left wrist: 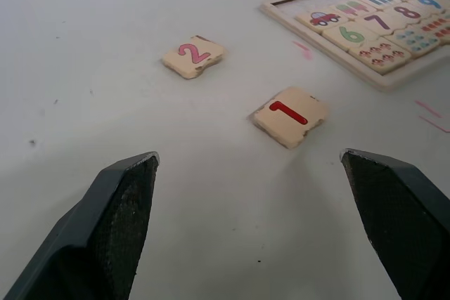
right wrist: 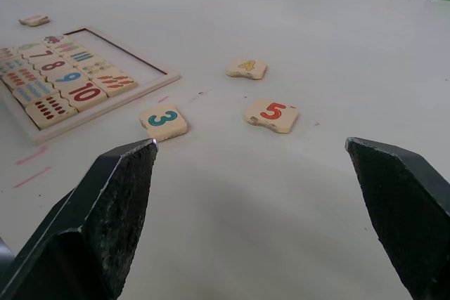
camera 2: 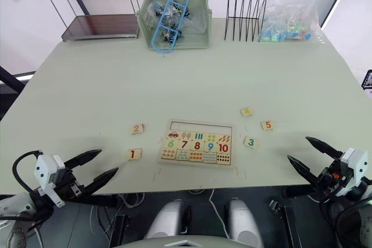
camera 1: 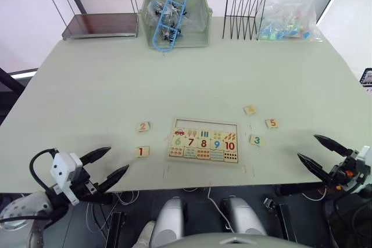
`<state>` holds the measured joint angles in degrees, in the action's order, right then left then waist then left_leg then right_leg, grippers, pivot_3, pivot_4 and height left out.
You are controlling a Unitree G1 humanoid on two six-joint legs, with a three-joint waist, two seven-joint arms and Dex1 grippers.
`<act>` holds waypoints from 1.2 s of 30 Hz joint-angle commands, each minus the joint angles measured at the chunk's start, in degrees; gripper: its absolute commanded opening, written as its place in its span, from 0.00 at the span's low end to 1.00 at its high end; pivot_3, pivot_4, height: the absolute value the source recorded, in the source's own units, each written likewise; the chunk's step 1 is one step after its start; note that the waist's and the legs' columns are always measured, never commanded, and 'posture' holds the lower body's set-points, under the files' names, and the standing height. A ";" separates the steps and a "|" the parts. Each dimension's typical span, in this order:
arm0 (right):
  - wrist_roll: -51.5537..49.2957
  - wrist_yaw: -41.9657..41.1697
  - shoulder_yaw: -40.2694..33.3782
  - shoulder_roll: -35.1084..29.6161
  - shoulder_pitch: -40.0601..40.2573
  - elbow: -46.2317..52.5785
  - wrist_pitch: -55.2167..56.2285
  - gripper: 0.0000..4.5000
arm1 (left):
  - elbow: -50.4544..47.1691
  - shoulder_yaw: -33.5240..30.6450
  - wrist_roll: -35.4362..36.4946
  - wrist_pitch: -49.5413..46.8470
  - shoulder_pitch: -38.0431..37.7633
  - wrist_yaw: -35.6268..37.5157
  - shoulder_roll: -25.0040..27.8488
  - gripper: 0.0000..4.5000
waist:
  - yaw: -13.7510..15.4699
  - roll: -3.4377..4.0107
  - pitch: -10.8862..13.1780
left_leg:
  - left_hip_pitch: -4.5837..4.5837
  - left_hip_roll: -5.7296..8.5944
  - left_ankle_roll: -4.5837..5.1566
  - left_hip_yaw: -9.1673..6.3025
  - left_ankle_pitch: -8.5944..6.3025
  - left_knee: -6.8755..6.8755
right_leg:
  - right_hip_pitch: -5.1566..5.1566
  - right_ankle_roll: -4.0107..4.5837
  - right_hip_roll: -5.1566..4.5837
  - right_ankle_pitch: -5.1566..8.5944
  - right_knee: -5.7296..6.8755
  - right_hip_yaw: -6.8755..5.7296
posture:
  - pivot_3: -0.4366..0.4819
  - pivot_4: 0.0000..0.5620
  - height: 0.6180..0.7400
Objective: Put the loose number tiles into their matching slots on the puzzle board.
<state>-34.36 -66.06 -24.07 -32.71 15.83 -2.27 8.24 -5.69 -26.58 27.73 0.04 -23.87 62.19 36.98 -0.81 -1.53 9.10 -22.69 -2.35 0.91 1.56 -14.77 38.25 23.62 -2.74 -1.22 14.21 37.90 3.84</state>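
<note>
Both jaws wide, empty; puzzle board (camera 1: 204, 142) top row vacant; bin (camera 1: 174, 18) holds clutter.

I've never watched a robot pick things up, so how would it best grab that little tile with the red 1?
Probably by two opposite edges, coming straight down from above. The red 1 tile lies flat on the table, apart from the 2 tile and the puzzle board. The open left end effector sits nearest.

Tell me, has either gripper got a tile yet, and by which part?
Nothing is held. The left gripper and right gripper both have open, empty jaws, apart from the 1 tile and 3 tile.
</note>
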 commanded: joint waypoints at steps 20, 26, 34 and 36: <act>-15.01 -26.44 8.69 -16.32 -2.44 -1.00 0.83 1.00 | 15.52 11.38 -3.12 5.49 20.76 22.25 14.49 0.98 | 0.11 0.04 0.03 | 0.00 0.05 0.00 -0.02 0.00 0.01 | -0.01 0.05 0.09 -0.03 0.01 -0.03 | 0.48 0.27 1.00; -16.44 -26.44 11.31 -17.84 -5.07 -2.94 2.90 1.00 | 19.98 17.10 -6.47 6.55 28.67 25.84 15.78 0.98 | 0.08 0.04 0.04 | -0.01 0.05 0.00 -0.06 0.00 0.02 | -0.01 0.04 0.18 -0.04 0.02 -0.04 | 0.48 0.27 1.00; -16.85 -26.44 13.29 -18.39 -6.00 -4.62 4.95 1.00 | 24.30 22.25 -10.86 11.25 34.27 27.36 15.64 0.98 | 0.13 0.04 0.04 | -0.05 0.06 0.00 -0.09 0.00 0.03 | -0.01 0.20 0.18 -0.15 0.02 -0.04 | 0.48 0.27 1.00; -16.76 -26.44 13.49 -18.28 -6.24 -5.00 5.44 1.00 | 25.04 24.01 -12.11 12.31 35.49 27.72 15.46 0.98 | 0.13 0.04 0.04 | -0.04 0.06 0.00 -0.09 0.00 0.04 | -0.01 0.20 0.18 -0.15 0.03 -0.04 | 0.48 0.27 1.00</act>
<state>-50.08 -92.15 -10.04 -50.31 9.88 -7.54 12.35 19.15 -3.62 16.67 10.72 10.54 88.74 52.24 -0.68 -1.49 9.14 -22.73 -2.29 0.92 1.48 -14.77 38.29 23.61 -2.55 -1.04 14.06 37.93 3.80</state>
